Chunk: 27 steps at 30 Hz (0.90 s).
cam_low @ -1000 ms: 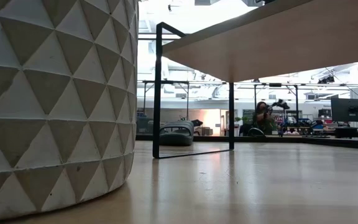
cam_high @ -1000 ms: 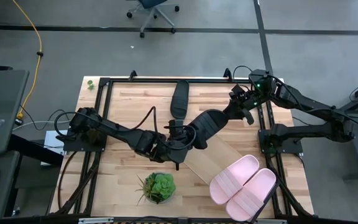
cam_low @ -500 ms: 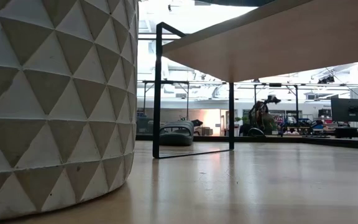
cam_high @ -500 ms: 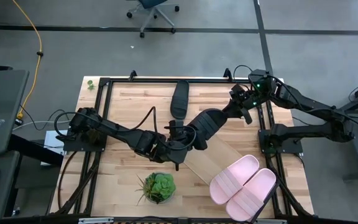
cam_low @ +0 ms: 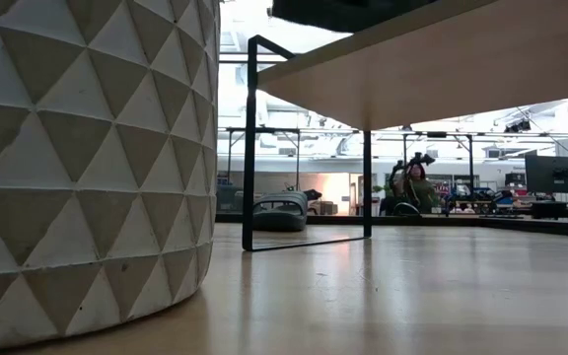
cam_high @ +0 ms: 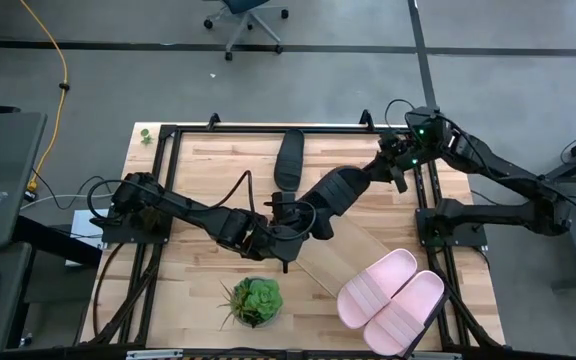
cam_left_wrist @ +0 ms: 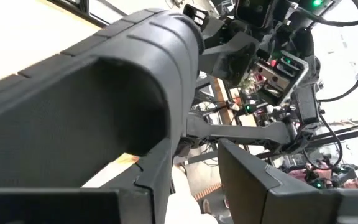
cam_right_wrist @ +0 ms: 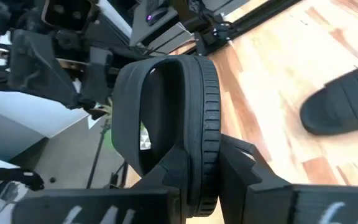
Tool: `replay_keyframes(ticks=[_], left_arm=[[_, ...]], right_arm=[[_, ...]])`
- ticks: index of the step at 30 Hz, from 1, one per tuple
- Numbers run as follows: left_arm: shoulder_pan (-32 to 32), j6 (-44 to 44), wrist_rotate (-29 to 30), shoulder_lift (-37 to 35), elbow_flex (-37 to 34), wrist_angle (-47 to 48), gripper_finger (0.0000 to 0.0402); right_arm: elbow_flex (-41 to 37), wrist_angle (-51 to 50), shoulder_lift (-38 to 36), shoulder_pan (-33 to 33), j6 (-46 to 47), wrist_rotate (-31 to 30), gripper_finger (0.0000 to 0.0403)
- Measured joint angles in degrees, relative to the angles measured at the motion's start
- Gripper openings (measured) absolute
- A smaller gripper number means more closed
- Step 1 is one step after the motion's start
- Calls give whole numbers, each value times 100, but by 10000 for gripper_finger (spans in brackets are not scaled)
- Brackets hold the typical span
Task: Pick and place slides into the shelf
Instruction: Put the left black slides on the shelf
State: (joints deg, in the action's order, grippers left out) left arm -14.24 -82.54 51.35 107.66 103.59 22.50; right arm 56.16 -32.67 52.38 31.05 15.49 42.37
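Observation:
A black slide (cam_high: 333,195) hangs slanting over the middle of the table, above the far-left end of the shelf (cam_high: 353,255). My right gripper (cam_high: 385,168) is shut on its far-right end. My left gripper (cam_high: 291,226) stands open at its near-left end (cam_left_wrist: 104,93), which fills the left wrist view just beyond the fingers. In the low view the slide (cam_low: 343,12) shows as a dark shape above the shelf board (cam_low: 442,69). A second black slide (cam_high: 288,158) lies flat on the table farther back. Two pink slides (cam_high: 393,288) lie side by side on the shelf's near-right end. My left gripper is open beside the black slide's near-left end; I cannot tell whether a finger (cam_left_wrist: 157,165) touches it. My right gripper pinches the slide's ribbed sole, one finger in the opening under the strap and one outside. It comes from the table's far right. That end is lifted clear and the slide slopes down toward my left gripper.
A green plant (cam_high: 256,300) in a white patterned pot (cam_low: 87,168) stands near the table's front edge, left of the shelf. The shelf's black frame (cam_low: 249,138) stands upright. Black rails run along the table's edges (cam_high: 168,135).
My right gripper has moved toward the table's far edge, drawing the black slide's far end with it. The slide has shifted a little to the right and now shows above the shelf board in the low view.

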Motion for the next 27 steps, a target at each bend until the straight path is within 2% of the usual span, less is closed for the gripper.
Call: replay_keyframes(ticks=[5, 9, 12, 17, 21, 27], left_arm=[[0, 78, -17, -2, 0, 6, 118], [0, 700, 27, -134, 0, 88, 118], [2, 1435, 233, -334, 0, 231, 117], [12, 3226, 500, -798, 2, 343, 117], [84, 4507, 428, -1132, 4, 347, 117], [178, 5895, 326, -1440, 4, 347, 117]], right_arm=[[0, -325, -2, 219, -236, 113, 39], [0, -360, -2, 345, -268, 161, 39], [0, -398, -4, 418, -254, 334, 39], [0, -680, -4, 552, -250, 536, 39], [0, -961, -4, 629, -239, 760, 39], [0, -1175, -4, 639, 61, 895, 39]])
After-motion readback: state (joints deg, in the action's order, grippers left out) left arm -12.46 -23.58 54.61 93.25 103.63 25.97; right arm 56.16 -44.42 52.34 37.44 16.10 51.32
